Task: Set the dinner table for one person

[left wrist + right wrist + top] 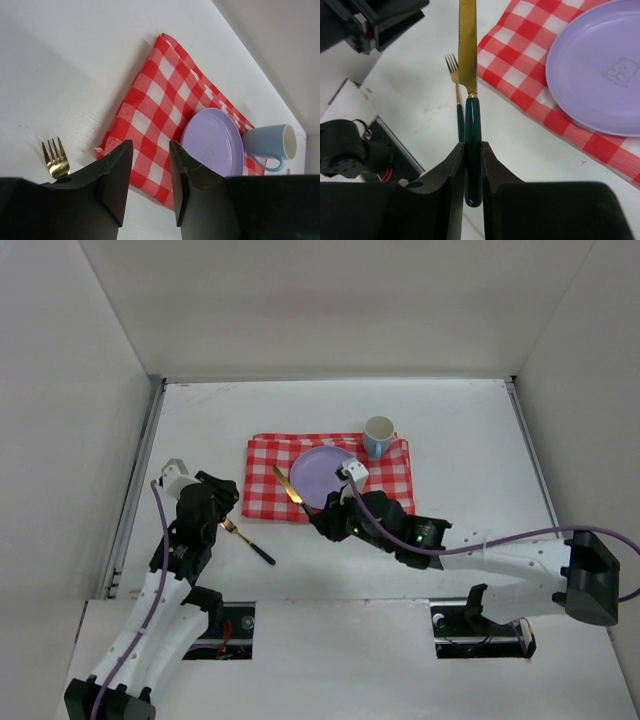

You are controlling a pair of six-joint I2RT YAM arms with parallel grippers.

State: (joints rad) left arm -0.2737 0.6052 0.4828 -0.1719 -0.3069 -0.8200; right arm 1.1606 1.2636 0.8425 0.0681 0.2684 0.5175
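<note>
Bright, even, diffuse light.
Shadows on the dinner table are soft and short; all views look sharp.

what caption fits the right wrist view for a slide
Right hand gripping the knife by its green handle above the dinner table, fork lying alongside, purple plate on the checkered cloth

You have only one mark to look at here, and it barely reads. The lilac plate, lying on the checkered cloth, carries a small embossed bear near its middle. A short arc of tiny lettering sits just beside the bear, too faint to make out. In the left wrist view the same mark is only a blur. No other writing, number or brand is legible.
</note>
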